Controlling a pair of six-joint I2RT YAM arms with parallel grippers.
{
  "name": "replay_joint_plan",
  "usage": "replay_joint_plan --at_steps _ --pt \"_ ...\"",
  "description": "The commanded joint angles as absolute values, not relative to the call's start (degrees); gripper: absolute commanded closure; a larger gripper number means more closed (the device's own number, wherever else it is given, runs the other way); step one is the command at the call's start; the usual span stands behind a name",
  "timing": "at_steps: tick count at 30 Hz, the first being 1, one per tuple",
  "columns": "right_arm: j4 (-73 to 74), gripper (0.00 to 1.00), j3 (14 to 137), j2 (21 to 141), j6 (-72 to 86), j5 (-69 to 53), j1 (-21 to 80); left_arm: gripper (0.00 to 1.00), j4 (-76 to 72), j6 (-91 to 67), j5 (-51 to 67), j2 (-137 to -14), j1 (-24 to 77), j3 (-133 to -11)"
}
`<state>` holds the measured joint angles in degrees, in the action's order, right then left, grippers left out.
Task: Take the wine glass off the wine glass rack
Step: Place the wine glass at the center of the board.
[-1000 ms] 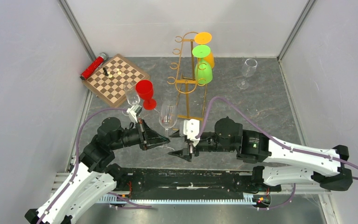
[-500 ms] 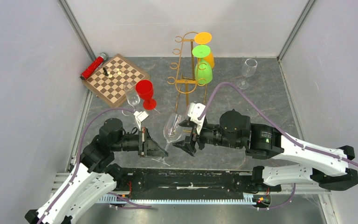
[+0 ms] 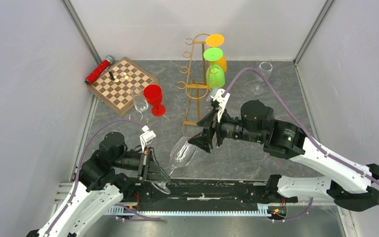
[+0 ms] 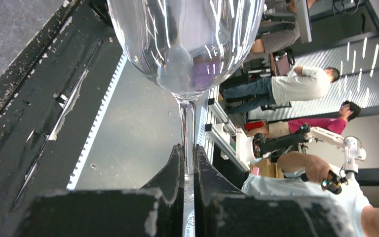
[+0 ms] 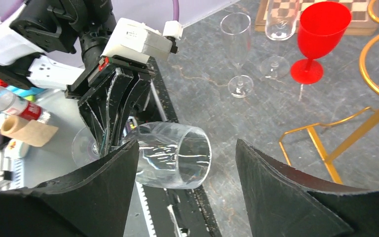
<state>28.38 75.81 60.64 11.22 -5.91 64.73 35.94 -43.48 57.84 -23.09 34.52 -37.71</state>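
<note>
Left wrist view showed the left hand (image 4: pixel 188 158) pinched shut on the stem of the tilted wine glass (image 4: pixel 187 44), well clear of the wine glass rack (image 3: pixel 196 86), while the right hand (image 5: pixel 185 158) gaped wide by the bowl; unsupported, the slim stem might swivel and the glass fall.

Chessboard (image 3: pixel 123 84): laid flat on the grey table (image 3: pixel 276 113); a few small pieces (image 3: pixel 112 75) are set on it.
Red tube (image 3: pixel 98 70): laid just beside the chessboard's far left edge.
Red goblet (image 3: pixel 154 98): stood upright just beside the chessboard's near right edge.
Clear flute (image 5: pixel 237 44): stood upright near the chessboard's near corner.
Second clear glass (image 5: pixel 279 19): stood between flute and goblet, close against the chessboard.
Lone clear glass (image 3: pixel 262 74): stood upright, well apart to the chessboard's right.
</note>
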Motion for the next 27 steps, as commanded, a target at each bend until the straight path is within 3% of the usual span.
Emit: replay_joint_plan --at_steps 1,11,27 --pt "27.19 0.26 77.59 60.34 16.84 -19.66 59.83 0.98 36.39 -37.25 63.23 -21.70 34.54 -39.03" --pt "22.55 0.33 72.62 60.44 21.24 -35.20 55.05 0.98 38.13 -34.49 65.41 -20.26 34.54 -38.72" --pt "19.18 0.43 65.57 60.62 21.94 -44.64 54.93 0.98 40.69 -31.98 64.59 -19.95 34.55 -40.45"
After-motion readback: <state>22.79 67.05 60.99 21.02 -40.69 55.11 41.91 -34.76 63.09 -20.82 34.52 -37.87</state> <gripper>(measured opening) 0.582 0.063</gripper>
